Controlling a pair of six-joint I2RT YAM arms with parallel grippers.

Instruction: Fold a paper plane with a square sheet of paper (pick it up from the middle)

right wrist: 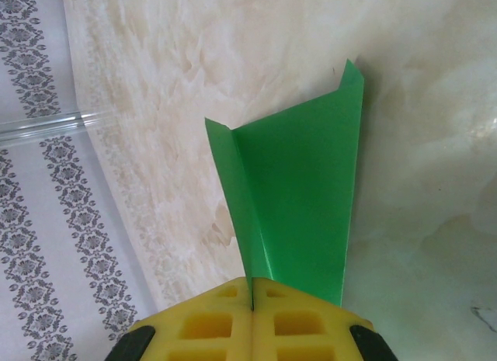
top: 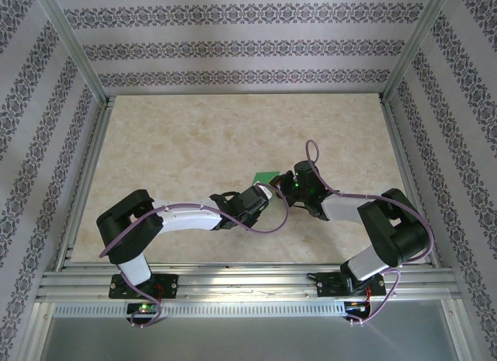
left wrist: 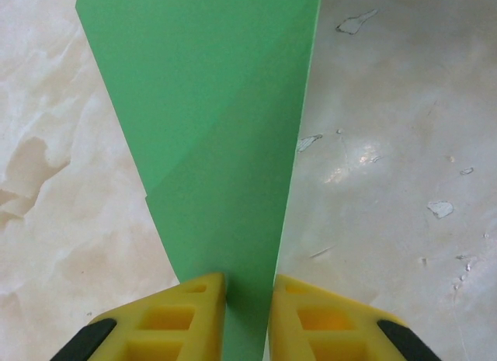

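Over the middle of the table [top: 194,144], the folded paper [right wrist: 303,198] is pinched in the clenched right gripper [right wrist: 252,282]. The left gripper [left wrist: 248,282] straddles its other end, fingers [left wrist: 194,303] slightly parted, with the paper running between them.

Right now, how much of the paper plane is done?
Done: the paper already has folds, with one layer lying over another. In hand: the right gripper is shut on a creased part, and the left gripper straddles the paper with its fingers apart. Left: it is not yet a slim pointed dart, so more folds probably remain.
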